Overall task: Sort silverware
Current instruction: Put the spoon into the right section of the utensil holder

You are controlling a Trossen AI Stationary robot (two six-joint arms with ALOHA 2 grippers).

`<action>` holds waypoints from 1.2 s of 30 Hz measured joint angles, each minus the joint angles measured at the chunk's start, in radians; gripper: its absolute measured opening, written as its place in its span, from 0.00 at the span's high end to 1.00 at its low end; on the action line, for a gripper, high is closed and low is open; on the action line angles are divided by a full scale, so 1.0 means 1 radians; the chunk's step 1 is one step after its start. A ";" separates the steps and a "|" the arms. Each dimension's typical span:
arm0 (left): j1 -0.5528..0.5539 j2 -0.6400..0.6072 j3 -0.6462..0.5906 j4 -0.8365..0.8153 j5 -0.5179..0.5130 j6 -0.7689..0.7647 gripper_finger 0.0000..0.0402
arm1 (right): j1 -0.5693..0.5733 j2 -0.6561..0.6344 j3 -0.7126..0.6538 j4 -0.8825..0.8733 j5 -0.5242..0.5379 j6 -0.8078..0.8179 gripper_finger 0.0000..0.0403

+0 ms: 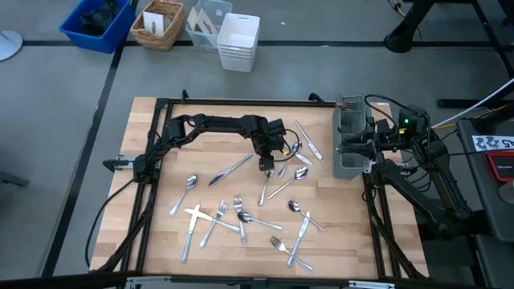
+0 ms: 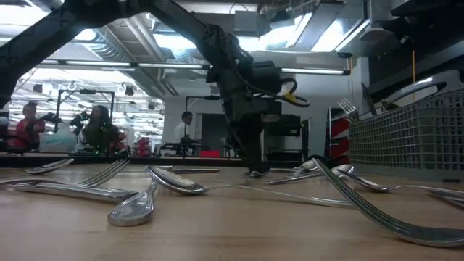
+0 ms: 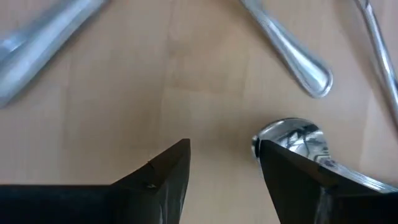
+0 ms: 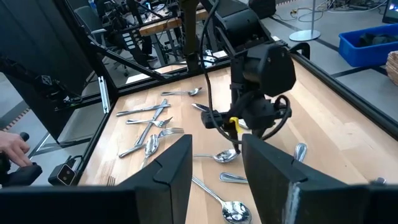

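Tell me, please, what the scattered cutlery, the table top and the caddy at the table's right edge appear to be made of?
The slim shiny forks, spoons and knives look like polished metal, probably steel: they give mirror-like glints. The pale table top looks like matte wood, with visible grain and plank joints. The dark grey cutlery caddy appears to be moulded plastic; its grid shows plainly in the low view.

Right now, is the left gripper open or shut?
Open. The left gripper is down at the table, bare wood showing between its fingers, holding nothing.

Glossy metal silverware (image 1: 241, 215) lies on a smooth pale wooden table (image 1: 161, 136) beside a grey plastic lattice caddy (image 1: 350, 144).
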 joint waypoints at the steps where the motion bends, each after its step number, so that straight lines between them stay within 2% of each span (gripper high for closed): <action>1: -0.001 0.001 0.000 -0.013 0.013 -0.002 0.54 | 0.000 0.000 0.000 0.000 0.000 0.000 0.65; 8: -0.023 0.007 0.000 -0.014 0.041 0.001 0.54 | 0.000 0.000 0.000 0.001 0.000 0.000 0.65; 11: -0.034 0.007 0.000 -0.015 0.060 0.001 0.58 | 0.000 0.000 0.000 0.001 0.000 0.000 0.65; 15: -0.046 0.007 0.000 -0.015 0.065 0.001 0.69 | 0.000 0.000 0.000 0.001 0.000 0.000 0.65; 21: -0.050 0.007 0.000 -0.012 0.070 -0.016 0.93 | 0.000 0.000 0.000 0.001 0.000 0.000 0.65; 23: -0.046 0.007 0.000 -0.006 0.078 -0.048 0.97 | 0.000 0.000 0.000 0.001 0.000 0.000 0.65; 28: -0.033 0.007 0.000 0.003 0.083 -0.100 0.98 | 0.000 0.000 0.000 0.001 0.000 0.000 0.65; 36: 0.013 -0.012 0.002 0.026 0.224 -0.183 1.00 | 0.000 0.000 0.000 0.001 0.000 0.000 0.65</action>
